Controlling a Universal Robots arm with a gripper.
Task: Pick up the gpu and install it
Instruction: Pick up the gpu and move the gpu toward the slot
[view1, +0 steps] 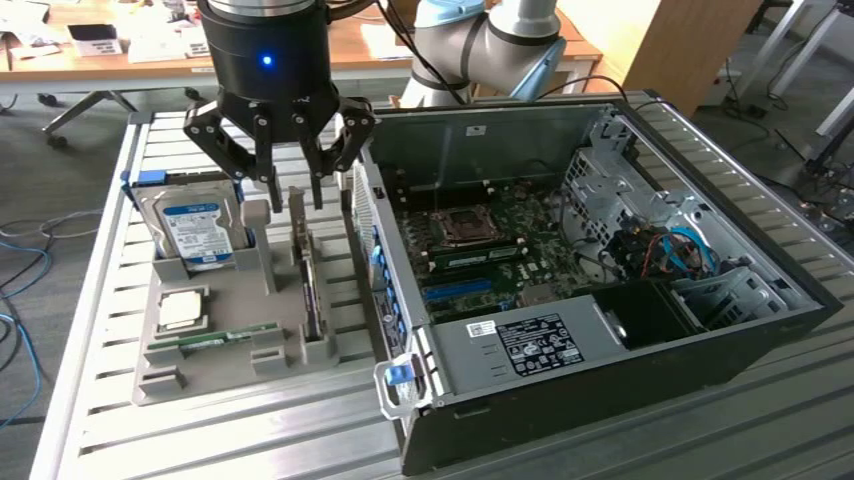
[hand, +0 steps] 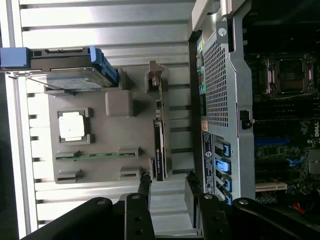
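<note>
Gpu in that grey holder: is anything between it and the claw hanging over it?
Nothing visible. The gripper hangs open over the gpu, which stands on edge in the grey holder, with only air between them. The hard drive sits to the exterior view's left and the computer case to its right, clear of that path.

We log the end effector (view1: 300, 190) pointing straight down, its black body upright with a blue light lit. The fingers (view1: 276, 195) are spread and grip nothing. The grey arm (view1: 501, 40) bends at the exterior view's right.
</note>
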